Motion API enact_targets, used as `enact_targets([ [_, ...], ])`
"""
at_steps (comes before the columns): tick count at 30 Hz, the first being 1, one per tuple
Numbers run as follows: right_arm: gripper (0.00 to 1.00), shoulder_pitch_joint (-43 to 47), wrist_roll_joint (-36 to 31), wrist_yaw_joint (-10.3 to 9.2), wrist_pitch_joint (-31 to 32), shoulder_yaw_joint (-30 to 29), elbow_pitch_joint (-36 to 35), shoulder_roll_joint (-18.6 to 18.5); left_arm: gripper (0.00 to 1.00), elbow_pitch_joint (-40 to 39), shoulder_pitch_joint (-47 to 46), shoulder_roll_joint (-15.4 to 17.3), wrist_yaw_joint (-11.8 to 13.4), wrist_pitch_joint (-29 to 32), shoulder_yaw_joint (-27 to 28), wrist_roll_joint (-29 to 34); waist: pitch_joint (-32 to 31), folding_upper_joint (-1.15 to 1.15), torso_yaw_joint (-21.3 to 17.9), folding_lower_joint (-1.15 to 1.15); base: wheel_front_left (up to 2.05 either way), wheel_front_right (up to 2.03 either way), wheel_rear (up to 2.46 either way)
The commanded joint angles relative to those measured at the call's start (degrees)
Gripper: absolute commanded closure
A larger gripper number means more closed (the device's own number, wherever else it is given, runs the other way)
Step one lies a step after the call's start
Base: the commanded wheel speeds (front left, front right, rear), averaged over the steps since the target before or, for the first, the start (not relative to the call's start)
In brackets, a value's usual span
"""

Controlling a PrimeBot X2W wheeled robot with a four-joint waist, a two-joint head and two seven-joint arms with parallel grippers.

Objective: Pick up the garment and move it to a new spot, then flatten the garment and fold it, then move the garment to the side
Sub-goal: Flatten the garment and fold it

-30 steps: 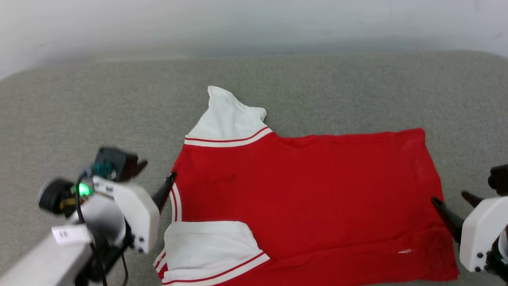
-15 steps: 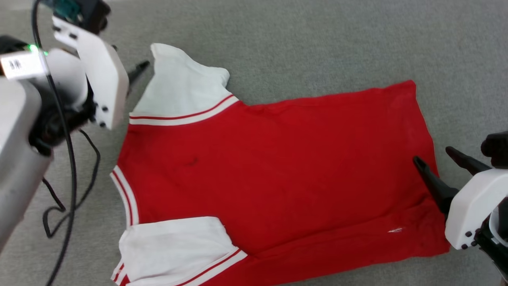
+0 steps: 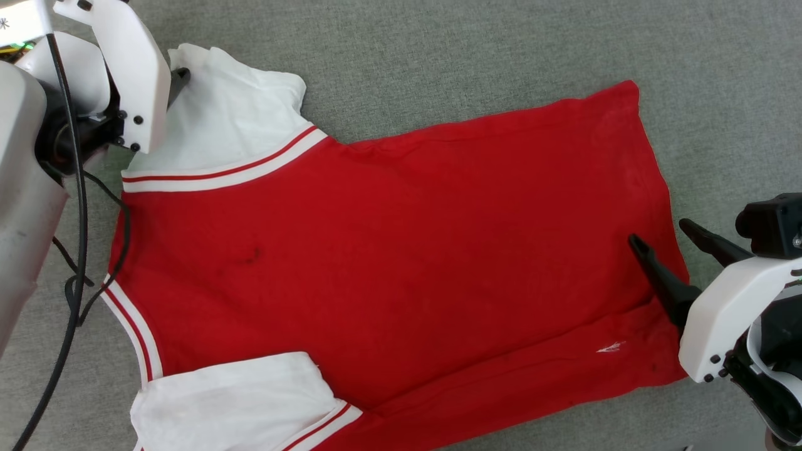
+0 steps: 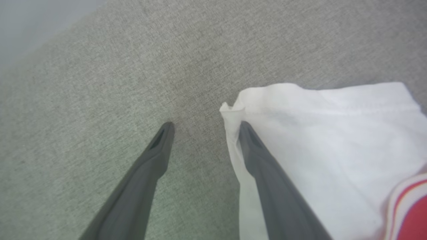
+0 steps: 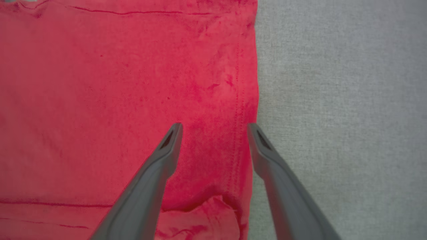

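Lying flat on the grey surface [image 3: 438, 50], the garment [image 3: 388, 250] shows a plain red face, white sleeves [image 3: 232, 401] to the left, hem [image 3: 655, 181] to the right. The left gripper [image 4: 203, 128], fingers apart, has one finger over the far sleeve [image 3: 232, 113]'s edge, one over bare surface. The right gripper [image 5: 215, 128], fingers likewise apart, straddles the hem.

A grey-green woven surface [image 3: 438, 50], like coarse upholstery cloth, spreads flat under soft, even light with faint shadows. Beyond the surface's edge, in the left wrist view, lies a pale, blurred band [image 4: 30, 16].
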Motion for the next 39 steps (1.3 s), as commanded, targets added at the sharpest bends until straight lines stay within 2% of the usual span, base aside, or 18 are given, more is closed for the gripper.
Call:
enact_targets([
  [1,0.00,-0.9,-0.3,-0.06,-0.2,0.0,0.3,0.2,0.00,0.7,-0.3,-0.4,-0.2,-0.4,-0.3,-0.2,0.3,0.00,-0.1,-0.01,0.00,0.00,0.00],
  [7,0.00,-1.0,-0.6,-0.05,-0.5,0.2,1.0,0.2,0.00,3.4,0.3,-1.8,-1.4,-0.6,-2.8,-0.4,1.1,0.00,-0.1,-0.01,0.00,0.00,0.00],
  [8,0.00,-1.1,-0.8,-0.06,-0.6,0.3,1.1,0.2,0.40,3.8,0.6,-1.9,-1.5,-0.4,-3.3,-0.4,1.1,0.00,-0.1,-0.01,0.00,0.00,0.00],
  [9,0.00,-1.2,-1.0,-0.05,-0.6,0.3,1.2,0.1,0.98,4.0,0.7,-1.9,-1.7,-0.7,-3.8,-0.4,1.1,0.00,-0.1,-0.01,0.00,0.00,0.00],
  [13,0.00,-1.8,-1.0,-0.06,-0.5,0.4,2.1,-0.2,1.00,5.4,1.7,-2.6,-2.0,-2.3,-4.5,-1.6,0.4,0.00,0.3,-0.01,0.00,0.00,0.00],
  [19,0.00,-3.0,0.0,-0.05,0.5,-0.3,2.4,-1.7,1.00,5.8,0.6,-3.3,-2.1,-7.9,-3.5,-2.3,-1.8,0.00,1.6,-0.01,0.00,0.00,0.00],
  [21,0.00,-4.4,0.3,-0.06,2.0,-0.7,2.3,-3.8,1.00,4.9,-0.1,-3.5,-2.1,-10.3,-3.5,-2.6,-3.2,0.00,2.9,-0.01,0.00,0.00,0.00],
  [26,0.00,-7.3,1.6,-0.05,5.3,-1.4,3.3,-6.3,1.00,2.0,0.1,-3.6,-2.2,-11.8,-4.4,-3.6,-4.6,0.00,5.4,-0.01,0.00,0.00,0.00],
  [33,0.00,-14.2,3.6,-0.05,12.1,-1.8,9.4,-10.7,1.00,-7.2,2.7,-1.8,-2.2,-10.8,-6.1,-7.1,-5.4,0.00,9.8,-0.01,0.00,0.00,0.00],
  [39,0.00,-20.8,4.1,-0.05,17.5,-2.2,16.4,-12.6,1.00,-16.6,4.2,0.2,-1.6,-9.9,-6.3,-7.7,-4.0,0.00,12.8,-0.01,0.00,0.00,0.00],
])
